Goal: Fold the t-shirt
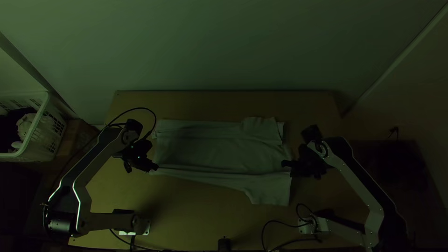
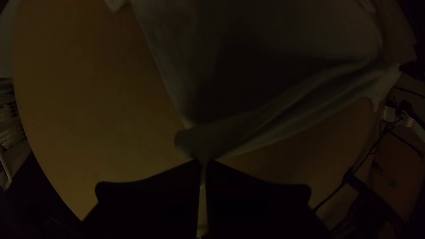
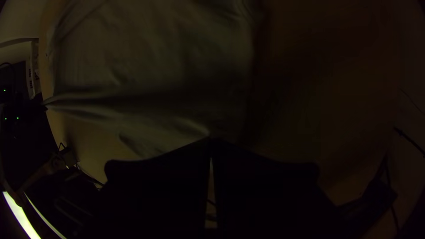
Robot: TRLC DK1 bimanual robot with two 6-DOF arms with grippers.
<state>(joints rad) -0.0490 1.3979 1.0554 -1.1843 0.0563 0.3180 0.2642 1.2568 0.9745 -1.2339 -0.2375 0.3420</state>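
Your T-shirt (image 1: 210, 151) lies mostly spread on the table (image 1: 186, 210), hem toward the L arm, lengthwise creases along the near side. Your L gripper (image 2: 203, 162) clenches the near hem corner; your R gripper (image 3: 210, 140) pinches cloth nr. the shoulder. Est. status: first lengthwise fold underway, subsequent folds o/s. No legible brands, labels or txt.

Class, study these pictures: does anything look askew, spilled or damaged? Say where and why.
The t-shirt looks askew: its near side is drawn into long creases between the left gripper and the right gripper, and its near sleeve juts out. No spill or damage shows.
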